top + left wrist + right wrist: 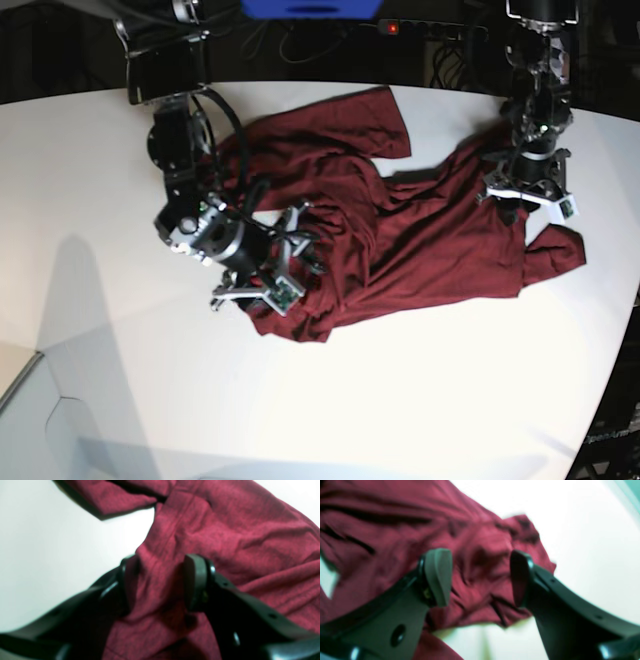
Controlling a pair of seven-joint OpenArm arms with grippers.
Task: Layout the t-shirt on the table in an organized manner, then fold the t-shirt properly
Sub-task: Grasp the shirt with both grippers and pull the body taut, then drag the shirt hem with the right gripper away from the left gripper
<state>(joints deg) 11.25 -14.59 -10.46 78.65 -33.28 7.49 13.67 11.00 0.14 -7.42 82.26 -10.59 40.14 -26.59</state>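
The dark maroon t-shirt (400, 240) lies crumpled across the middle of the white table (400, 400), one sleeve reaching toward the back. In the base view my left gripper (525, 200) hovers over the shirt's right side. Seen from the left wrist, the t-shirt (225, 530) lies below the gap of the left gripper (160, 582), whose jaws are partly open. My right gripper (270, 280) hangs over the shirt's front left edge. In the right wrist view the right gripper (481, 577) is open, with rumpled t-shirt (382, 530) below it and nothing between the fingers.
The table's curved edge (620, 380) runs down the right side. Behind the table are a power strip (430, 27), cables and a blue object (310, 8). Bare white table (37, 555) shows left of the left gripper, and bare table (595, 555) right of the right gripper.
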